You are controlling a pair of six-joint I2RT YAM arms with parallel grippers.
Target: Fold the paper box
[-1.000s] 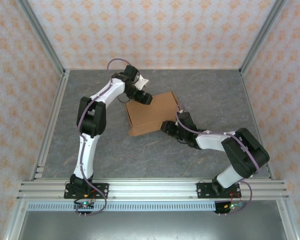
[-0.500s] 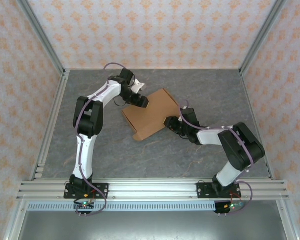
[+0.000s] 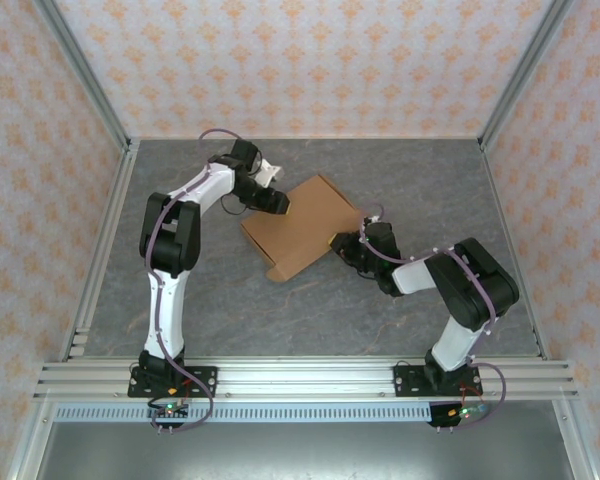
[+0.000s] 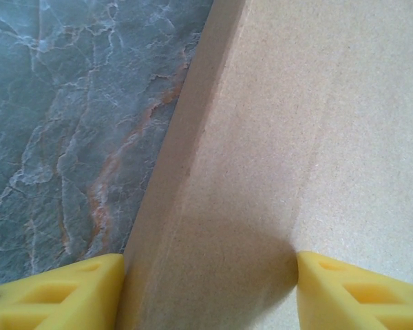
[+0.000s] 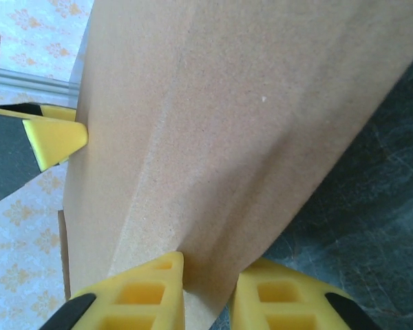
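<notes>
Paper box partly folded, both grippers on it, most of the folding looks done.

The paper box (image 3: pixel 302 225) lies skewed on the table (image 3: pixel 230 300) between the 2 grippers, in a box shape with its lid down, with 1 side going down to the table in the left wrist view; remaining flaps probably still need tucking. Left gripper (image 3: pixel 273 200) is at the middle of the box's far-left edge, jaws wide apart straddling the folded-down edge, both pads (image 4: pixel 62 292) against cardboard; cannot tell if it is really clamped. Right gripper (image 3: pixel 342 243) is at the box's near-right edge, jaws almost together, pinching the thin cardboard.
</notes>
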